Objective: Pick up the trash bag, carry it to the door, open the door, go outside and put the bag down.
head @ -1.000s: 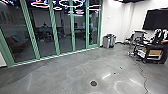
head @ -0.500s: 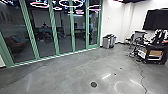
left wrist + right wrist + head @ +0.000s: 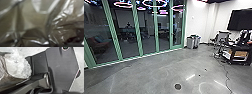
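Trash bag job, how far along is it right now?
Pickup looks done: crinkled plastic, apparently the bag, shows close up in both wrist views. Carrying seems in hand, over the indoor floor. Left: opening the door, going outside and putting it down; the green-framed glass panels look shut.

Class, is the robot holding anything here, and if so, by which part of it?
Probably the trash bag, close before the left wrist camera; the place of any hold cannot be told.
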